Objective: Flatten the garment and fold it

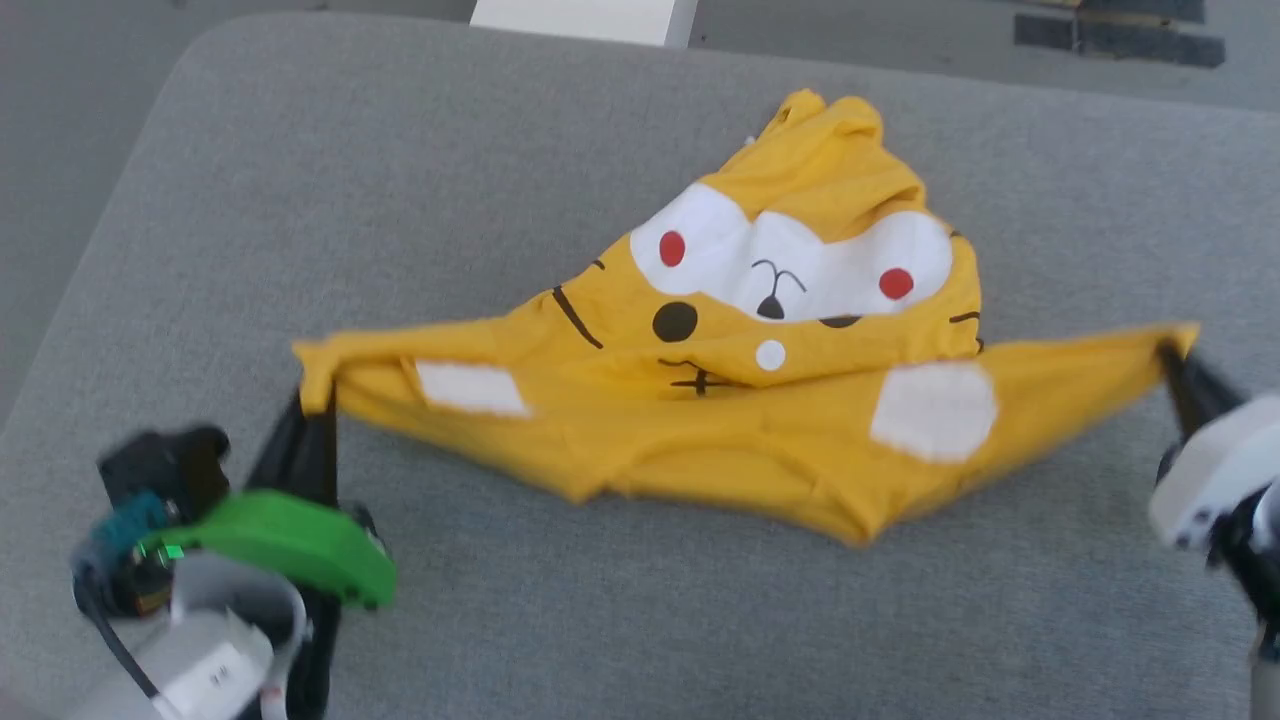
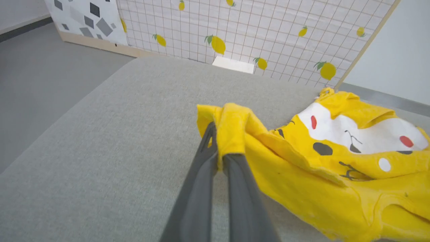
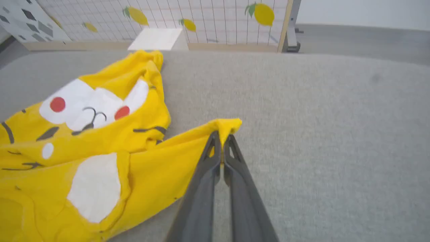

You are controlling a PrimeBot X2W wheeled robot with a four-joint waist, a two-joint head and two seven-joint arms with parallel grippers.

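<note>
The garment (image 1: 720,400), a mustard-yellow T-shirt with a white cartoon face, red cheek dots and white patches, lies crumpled on the grey cushion (image 1: 500,150), stretched sideways between both arms. My left gripper (image 1: 318,395) is shut on its left corner (image 2: 228,127). At the right, my right gripper (image 1: 1172,352) is shut on the opposite corner (image 3: 228,126). The bunched upper part with the face (image 3: 90,107) rests heaped behind the taut lower edge. Both pinched corners are lifted a little off the cushion.
The grey cushion's rounded far-left corner (image 2: 134,62) drops to a grey floor (image 2: 40,67). A white block (image 1: 585,18) stands past the far edge, before a lemon-printed grid screen (image 2: 252,27). Dark tape strips (image 1: 1120,40) mark the floor far right.
</note>
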